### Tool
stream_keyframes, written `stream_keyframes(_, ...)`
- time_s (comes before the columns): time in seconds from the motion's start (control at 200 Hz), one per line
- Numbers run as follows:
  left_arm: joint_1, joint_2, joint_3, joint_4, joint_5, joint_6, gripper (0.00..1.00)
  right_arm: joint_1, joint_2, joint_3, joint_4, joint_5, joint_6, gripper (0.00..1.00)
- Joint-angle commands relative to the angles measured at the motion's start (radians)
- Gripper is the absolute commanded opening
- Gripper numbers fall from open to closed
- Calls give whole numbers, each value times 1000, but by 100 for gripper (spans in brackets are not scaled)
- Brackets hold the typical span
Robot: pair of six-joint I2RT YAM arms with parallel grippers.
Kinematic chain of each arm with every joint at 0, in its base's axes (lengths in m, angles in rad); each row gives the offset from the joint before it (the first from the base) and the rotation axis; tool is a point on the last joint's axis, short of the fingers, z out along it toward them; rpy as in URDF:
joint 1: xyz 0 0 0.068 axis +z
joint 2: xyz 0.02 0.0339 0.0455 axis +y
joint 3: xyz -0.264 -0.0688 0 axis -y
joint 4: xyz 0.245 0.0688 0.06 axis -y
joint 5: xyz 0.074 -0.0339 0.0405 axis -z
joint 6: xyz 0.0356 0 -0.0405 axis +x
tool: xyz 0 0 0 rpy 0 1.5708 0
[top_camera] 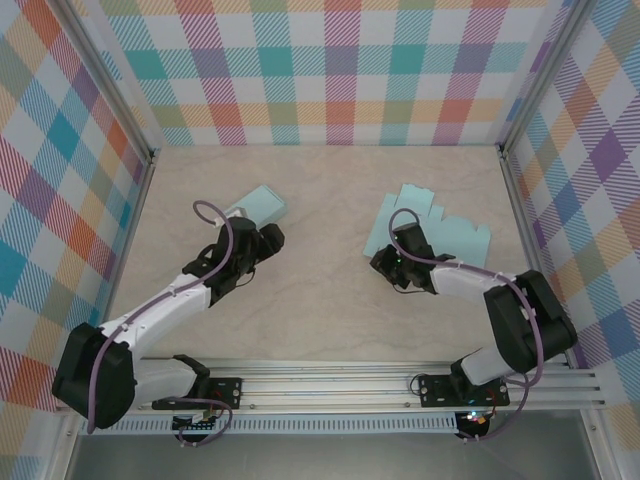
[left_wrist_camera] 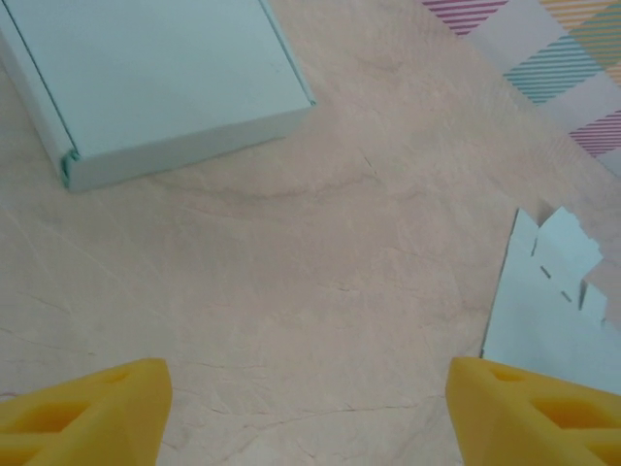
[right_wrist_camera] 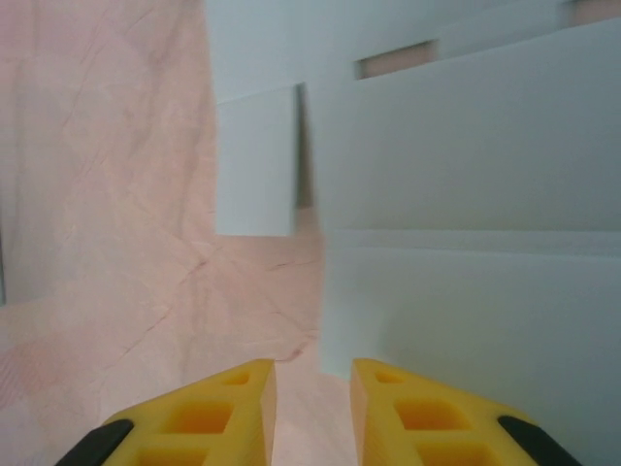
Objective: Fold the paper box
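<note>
A flat, unfolded pale-blue paper box [top_camera: 440,235] lies on the table at the right; its slotted flaps show in the right wrist view [right_wrist_camera: 466,194]. My right gripper [top_camera: 388,264] sits at the sheet's near-left edge. Its yellow fingers [right_wrist_camera: 223,408] stand a narrow gap apart with bare table between them [right_wrist_camera: 312,413], and the sheet's corner lies just ahead of that gap. A folded pale-blue box [top_camera: 262,205] rests at the back left. My left gripper [top_camera: 262,240] hovers just in front of it, jaws wide apart [left_wrist_camera: 309,413], holding nothing. The folded box [left_wrist_camera: 165,87] is ahead and to the left.
Plaid walls close in the beige table [top_camera: 320,310] on three sides. The flat sheet's left edge [left_wrist_camera: 548,311] reaches into the left wrist view at the right. An aluminium rail [top_camera: 330,380] carrying both arm bases runs along the near edge.
</note>
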Motion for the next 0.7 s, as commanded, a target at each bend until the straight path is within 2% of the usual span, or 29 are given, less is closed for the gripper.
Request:
stream_keyframes(0.0,-51,42,-11,90,60,-108,75,15,14,82,20,-58,-66,32)
stream_keyframes(0.13,-141,94,16,108,25,-151,75,2,-49,144,-182,48,-163,47)
stream_keyframes(0.195,-183,115,37,94,-16,-153,75,-55,-79,169,-269,68,-216,51)
stream_keyframes(0.315,-221,154,79,70,-39,-172,71,-211,-94,205,-357,33,-300,52)
stream_keyframes(0.475,-262,221,114,86,-15,-213,72,-347,-54,258,-422,57,-393,56)
stream_keyframes(0.565,-290,266,134,94,-2,-227,73,-401,6,276,-443,63,-416,56)
stream_keyframes(0.695,-320,337,158,134,40,-258,73,-418,67,259,-420,24,-417,56)
